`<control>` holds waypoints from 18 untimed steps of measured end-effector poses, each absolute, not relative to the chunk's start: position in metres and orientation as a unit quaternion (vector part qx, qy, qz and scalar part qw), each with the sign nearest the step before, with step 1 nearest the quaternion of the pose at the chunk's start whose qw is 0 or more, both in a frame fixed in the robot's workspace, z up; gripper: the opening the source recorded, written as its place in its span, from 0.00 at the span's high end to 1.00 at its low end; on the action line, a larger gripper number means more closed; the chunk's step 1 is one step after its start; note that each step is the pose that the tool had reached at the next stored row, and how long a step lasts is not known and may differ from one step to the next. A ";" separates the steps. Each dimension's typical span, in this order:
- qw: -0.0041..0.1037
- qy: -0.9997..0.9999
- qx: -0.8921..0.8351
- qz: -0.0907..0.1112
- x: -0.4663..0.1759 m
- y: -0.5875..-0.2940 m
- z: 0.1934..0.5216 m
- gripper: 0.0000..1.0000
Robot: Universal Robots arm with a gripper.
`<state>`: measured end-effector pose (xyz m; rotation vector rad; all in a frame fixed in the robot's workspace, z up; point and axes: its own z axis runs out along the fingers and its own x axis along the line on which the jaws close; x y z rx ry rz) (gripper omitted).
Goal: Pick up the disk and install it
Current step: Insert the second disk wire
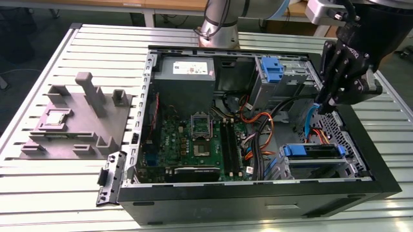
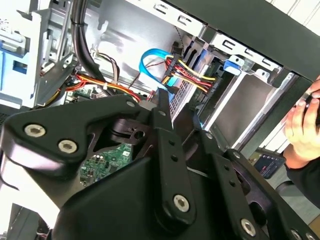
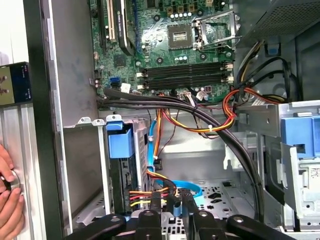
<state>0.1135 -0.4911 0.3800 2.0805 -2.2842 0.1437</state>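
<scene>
Pincer (image 1: 320,99) hangs over the open computer case (image 1: 258,203) near the exterior view's right wall, its black fingers (image 1: 335,72) pointing down above a light-blue cable (image 1: 308,121) and the bundle of orange, red and yellow wires (image 1: 264,121). In both wrist views the fingers stand close together with only a narrow gap between their tips; they are not fully closed, and whether anything is pinched there cannot be told. In the second wrist view the fingertips (image 2: 162,97) sit just beside the blue cable loop (image 2: 152,57). The disk (image 1: 313,153), with its blue carrier frame, appears already seated in the lower drive cage at the case's front corner, below the pincer; in the first wrist view its blue frame (image 3: 120,140) shows at the cage mouth, with wires running to it. The green motherboard (image 1: 193,140) lies on the case floor, and a grey power-supply box (image 1: 185,72) sits in the far corner. A grey fixture (image 1: 77,121) rests on the slatted tabletop (image 1: 38,188) beside the case. A person's hand (image 3: 7,200) is beyond the case's outer edge.
</scene>
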 end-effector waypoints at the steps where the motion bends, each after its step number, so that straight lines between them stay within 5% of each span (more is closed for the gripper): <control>1: 0.025 -0.738 0.672 0.047 0.113 -0.491 0.378 0.69; 9: 0.030 -0.738 0.672 0.052 0.114 -0.491 0.365 0.71; 11: 0.032 -0.738 0.672 0.055 0.114 -0.491 0.363 0.84; 18: 0.037 -0.737 0.672 0.060 0.114 -0.491 0.361 0.84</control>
